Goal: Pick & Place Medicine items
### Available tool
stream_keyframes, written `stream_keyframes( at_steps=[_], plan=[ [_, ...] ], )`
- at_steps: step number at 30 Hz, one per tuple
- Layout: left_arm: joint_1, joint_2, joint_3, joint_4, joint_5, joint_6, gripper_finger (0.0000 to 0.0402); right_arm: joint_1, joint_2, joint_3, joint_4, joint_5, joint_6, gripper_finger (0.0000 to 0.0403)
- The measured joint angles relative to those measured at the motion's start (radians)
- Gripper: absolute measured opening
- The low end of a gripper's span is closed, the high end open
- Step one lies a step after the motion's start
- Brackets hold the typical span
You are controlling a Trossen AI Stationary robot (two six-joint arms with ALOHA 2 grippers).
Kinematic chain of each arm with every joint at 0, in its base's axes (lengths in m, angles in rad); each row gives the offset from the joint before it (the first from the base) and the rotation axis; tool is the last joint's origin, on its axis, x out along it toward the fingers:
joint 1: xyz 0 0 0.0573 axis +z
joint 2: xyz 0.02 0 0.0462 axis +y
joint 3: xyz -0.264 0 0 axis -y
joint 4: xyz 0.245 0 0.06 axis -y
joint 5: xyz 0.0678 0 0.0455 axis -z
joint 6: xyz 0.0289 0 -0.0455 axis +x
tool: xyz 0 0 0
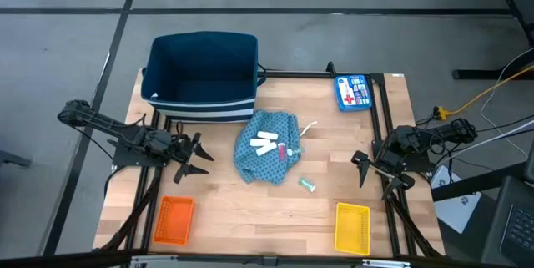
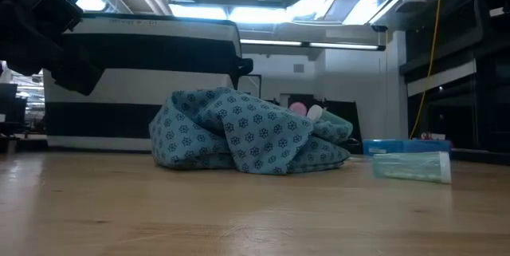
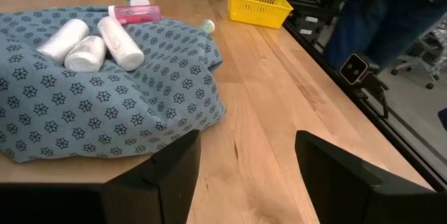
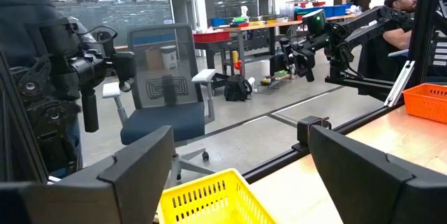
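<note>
The medicine items, three white tubes (image 1: 264, 144) and a pink-red piece (image 1: 284, 151), lie on the teal cloth (image 1: 250, 164) mid-table, the pale green piece (image 1: 308, 185) on bare wood toward five o'clock. Nothing is picked yet: the left gripper (image 1: 197, 157) at nine o'clock and the right gripper (image 1: 364, 168) at three o'clock both hang with fingers spread and empty. Next, probably, the right gripper moves while the left stays still.

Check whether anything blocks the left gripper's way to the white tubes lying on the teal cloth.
Nothing visible does. The open left gripper faces the white stick-like tubes on the crumpled teal patterned cloth, with only bare wooden table between.
</note>
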Motion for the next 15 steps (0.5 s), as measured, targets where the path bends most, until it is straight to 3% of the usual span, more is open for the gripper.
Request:
stream_keyframes(
  at_steps=[4, 8, 11, 15],
  plan=[
    [0.000, 0.000, 0.000, 0.000, 0.000, 0.000, 0.0233, 0.000, 0.000, 0.000, 0.001, 0.003, -0.018, 0.0334],
    [0.000, 0.000, 0.000, 0.000, 0.000, 0.000, 0.0233, 0.000, 0.000, 0.000, 0.006, 0.086, -0.159, 0.0334],
    [0.000, 0.000, 0.000, 0.000, 0.000, 0.000, 0.0233, 0.000, 0.000, 0.000, 0.011, 0.250, -0.277, 0.0334],
    [0.000, 0.000, 0.000, 0.000, 0.000, 0.000, 0.0233, -0.001, 0.000, 0.000, 0.010, 0.449, -0.279, 0.0334]
  ],
)
